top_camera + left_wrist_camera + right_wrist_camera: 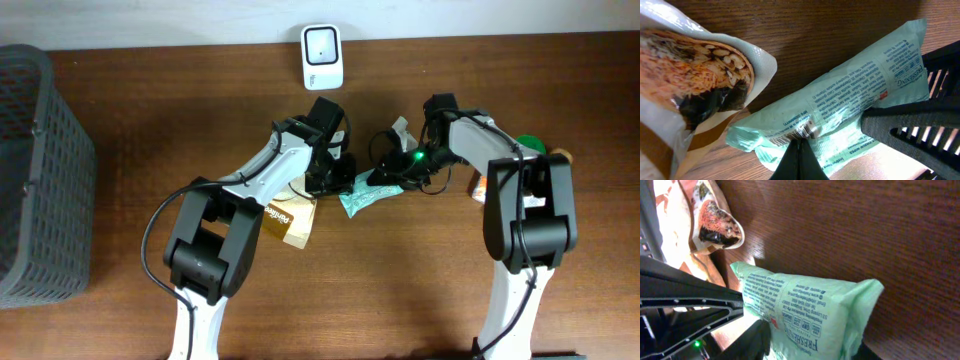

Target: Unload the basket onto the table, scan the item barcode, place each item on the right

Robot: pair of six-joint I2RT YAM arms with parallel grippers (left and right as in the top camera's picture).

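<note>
The item is a pale green wipes packet [368,198] with blue print, lying between my two arms in the overhead view. In the left wrist view its barcode [799,132] sits on the back seam. My left gripper [801,145] is shut there and appears to pinch that seam. My right gripper [812,347] straddles the packet's [805,315] other end, with one finger [757,340] on each side, not yet closed. The white barcode scanner [321,55] stands at the far table edge, apart from the packet.
A tan snack pouch [290,220] with a food picture lies just left of the packet, under my left arm. A dark mesh basket [40,170] stands at the far left. Small green and orange items [530,147] sit by the right arm.
</note>
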